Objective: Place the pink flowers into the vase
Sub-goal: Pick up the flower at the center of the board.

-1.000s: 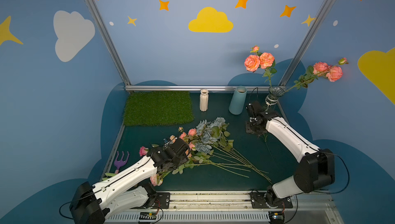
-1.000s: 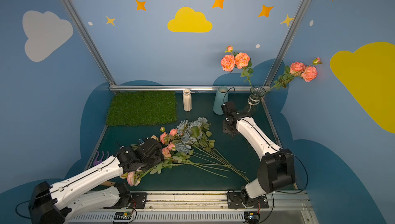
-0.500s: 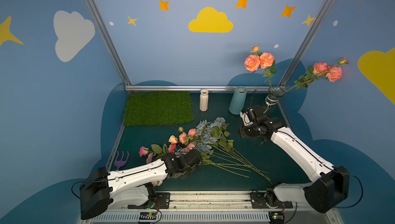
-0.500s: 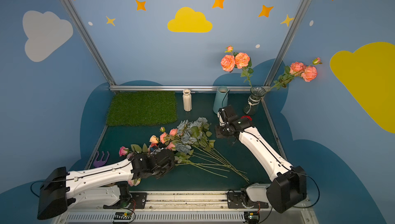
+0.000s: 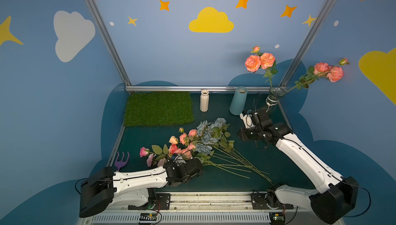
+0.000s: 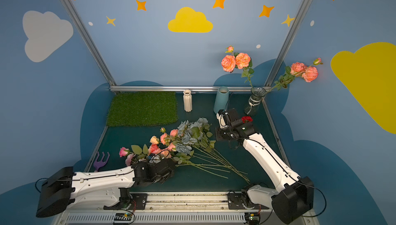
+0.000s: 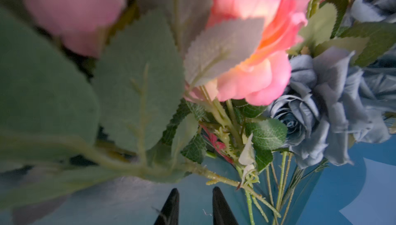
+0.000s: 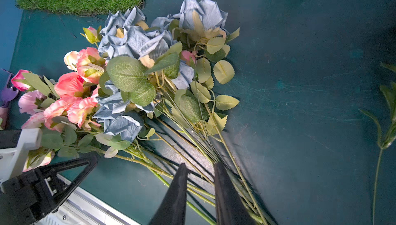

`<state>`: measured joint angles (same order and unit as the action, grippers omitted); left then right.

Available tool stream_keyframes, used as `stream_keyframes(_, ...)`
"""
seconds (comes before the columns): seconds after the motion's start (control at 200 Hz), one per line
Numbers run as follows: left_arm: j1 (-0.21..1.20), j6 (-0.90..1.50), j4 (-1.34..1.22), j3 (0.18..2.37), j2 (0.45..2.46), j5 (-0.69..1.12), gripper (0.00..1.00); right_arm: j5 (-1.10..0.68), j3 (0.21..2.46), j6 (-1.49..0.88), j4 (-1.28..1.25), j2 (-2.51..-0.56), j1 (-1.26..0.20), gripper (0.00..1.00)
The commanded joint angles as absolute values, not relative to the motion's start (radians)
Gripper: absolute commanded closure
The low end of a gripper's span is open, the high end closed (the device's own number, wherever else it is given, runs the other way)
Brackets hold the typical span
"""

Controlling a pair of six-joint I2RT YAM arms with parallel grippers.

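1. Two pink stems already stand in the vase point(image 5: 276, 94) at the 1 o'clock corner of the table point(image 5: 150, 140). The rest of the pink flowers point(image 5: 182, 146) lie mid-table, on the 8 o'clock side of the grey-blue roses point(image 5: 209, 131).
2. My left gripper point(image 7: 195, 194) is down at the pink blooms, jaws barely apart with nothing pinched. A stem crosses just past the tips.
3. My right gripper point(image 8: 200, 170) hangs over the stem ends, narrow gap, empty.
4. So I'd call this the pick step. Next I need to close on one pink stem only, no blue ones tangled in.

On the tabletop point(image 5: 150, 140) lie flowers point(image 5: 183, 138) between the left gripper point(image 7: 195, 191) and right gripper point(image 8: 200, 166), a fork point(image 5: 122, 160) left of both, mat point(image 5: 158, 108) and vases point(image 5: 204, 100) beyond.
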<state>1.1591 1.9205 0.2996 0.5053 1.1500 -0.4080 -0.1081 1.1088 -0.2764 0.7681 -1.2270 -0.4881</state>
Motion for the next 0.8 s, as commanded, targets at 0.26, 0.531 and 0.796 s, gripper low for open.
stream_keyframes(0.26,1.158,1.994,0.260,0.460,1.116,-0.519,0.77,-0.123,1.083,-0.290,0.729,-1.194,-0.492,0.76)
stream_keyframes(0.531,1.137,2.005,0.241,0.451,1.133,-0.523,0.79,-0.114,1.033,-0.313,0.664,-1.155,-0.484,0.76)
stream_keyframes(0.796,1.137,2.001,0.259,0.479,1.152,-0.477,0.79,-0.114,1.008,-0.301,0.635,-1.135,-0.483,0.75)
